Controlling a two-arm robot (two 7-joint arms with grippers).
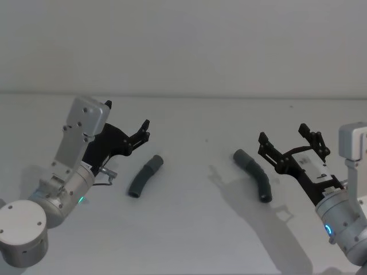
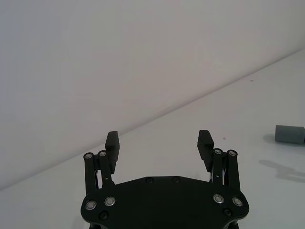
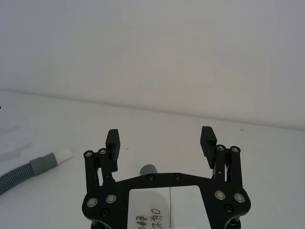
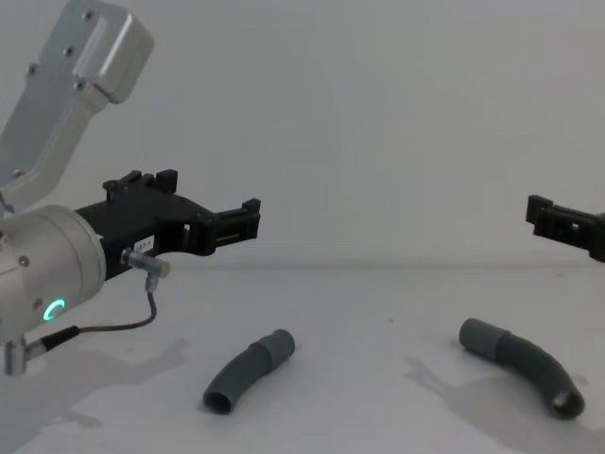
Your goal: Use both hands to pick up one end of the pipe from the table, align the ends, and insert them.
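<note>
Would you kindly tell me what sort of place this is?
Likely a robotics lab bench: a plain matte white table, two curved dark grey plastic pipe pieces on it, and the open black two-finger left gripper and right gripper.

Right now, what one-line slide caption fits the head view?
Left gripper and right gripper hover open above the table, flanking the left pipe piece and right pipe piece, lying apart, ungrasped.

The left gripper (image 1: 142, 130) reaches forward and inward from a bent silver arm (image 1: 77, 137) on the robot's left, its two black fingers (image 2: 112, 143) spread wide apart with nothing between them. The right gripper (image 1: 282, 133) mirrors it on the right, also spread wide and empty. A green ring glows on the left wrist (image 4: 57, 307), a blue one on the right wrist (image 1: 328, 230).
</note>
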